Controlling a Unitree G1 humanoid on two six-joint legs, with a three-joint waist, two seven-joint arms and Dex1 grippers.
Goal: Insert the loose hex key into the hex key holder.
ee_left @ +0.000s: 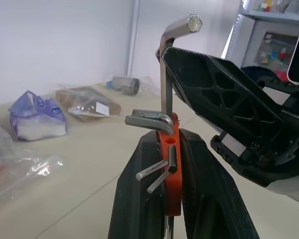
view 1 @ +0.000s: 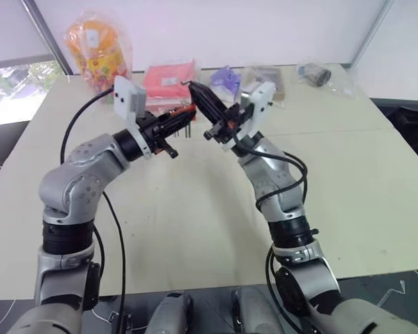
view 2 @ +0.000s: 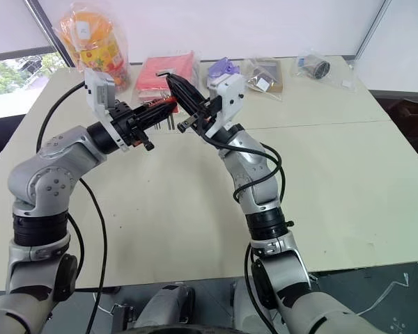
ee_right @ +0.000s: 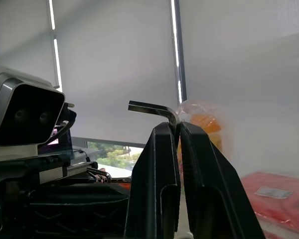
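Head views
Left gripper [view 1: 173, 132]: raised over the far middle of the table [view 1: 195, 229], clenched on the hex key holder [view 1: 184, 113], an orange-red block.
Right gripper [view 1: 195, 89]: raised just right of the left one, pointing up and to the left, clenched on the loose hex key [view 2: 163, 72]; its tip is close to the holder.
Far edge of table: orange snack bag [view 1: 97, 49] at the left, large red packet [view 1: 170, 78] behind the grippers, purple pouch [view 1: 226, 78], clear bags [view 1: 324, 75] to the right.

Left wrist view
Holder: pinched between the two black fingers [ee_left: 139, 199], upright, with short keys [ee_left: 150, 119] sticking out.
Loose key: its long shank stands along the holder's top end; whether it is seated in a hole cannot be told. Its bent end, at the top, points to the right.
Right gripper: its fingers lie against the shank.

Right wrist view
Loose key: clamped between the fingers [ee_right: 154, 189], its short bent arm jutting sideways above the tips.
Holder: hidden.
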